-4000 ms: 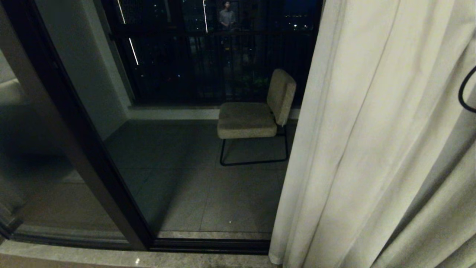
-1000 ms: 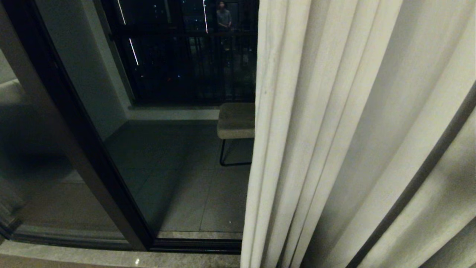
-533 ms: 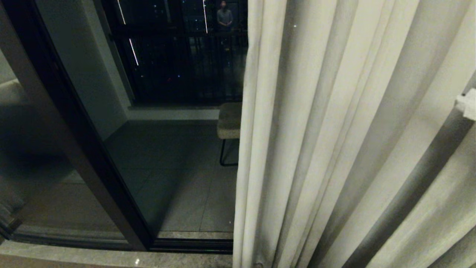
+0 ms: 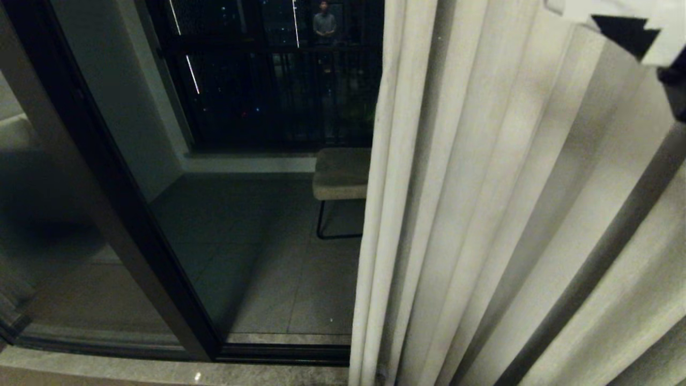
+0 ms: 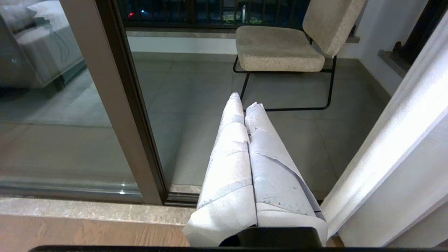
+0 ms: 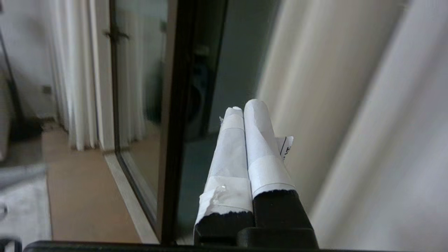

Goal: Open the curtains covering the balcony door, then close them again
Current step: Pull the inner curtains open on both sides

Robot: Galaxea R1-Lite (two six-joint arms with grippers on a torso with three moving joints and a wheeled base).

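The curtains (image 4: 509, 214) are seen filling the 3 o'clock half of the head view, leading edge near centre, the balcony door (image 4: 161, 225) glass left uncovered toward 9 o'clock; the chair (image 4: 340, 174) behind is half hidden. The closing step is judged in hand, only partly done. The right gripper (image 6: 245, 105) is seen at 1 o'clock, raised beside the folds, taped fingers pressed together, nothing held. The left gripper (image 5: 245, 103) is parked low, jaws together, empty. Next, the edge must be pushed toward 9 o'clock
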